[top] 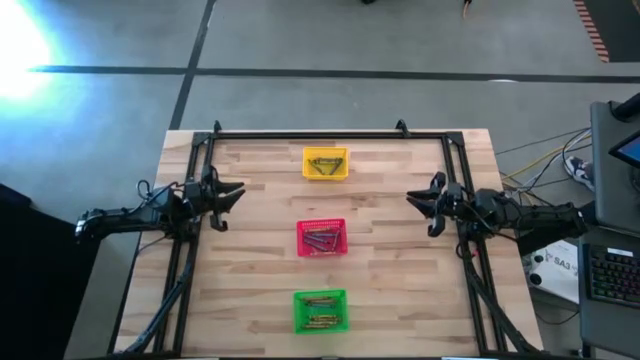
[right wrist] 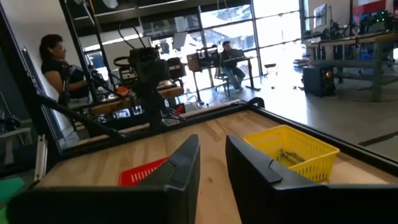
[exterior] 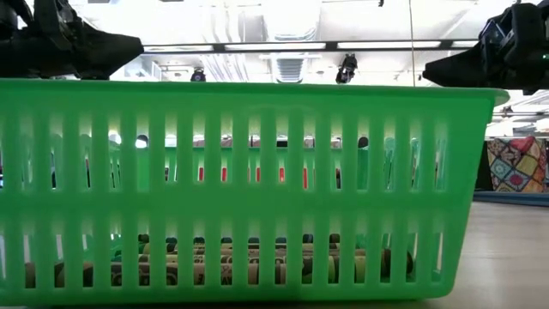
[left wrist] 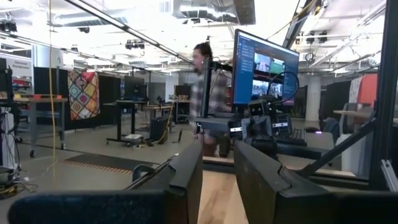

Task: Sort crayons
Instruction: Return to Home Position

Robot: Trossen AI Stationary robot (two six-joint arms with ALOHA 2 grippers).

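On the wooden table (top: 400,250), crayons (top: 321,241) lie in yellow, red and green baskets (top: 320,293).

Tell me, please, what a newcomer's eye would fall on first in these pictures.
Three bright baskets run down the middle of the table: the yellow basket at the far end, the red basket central, the green basket at the near end, each holding crayons. The left tool and right tool hang open and empty at the table's sides, pointing at each other.
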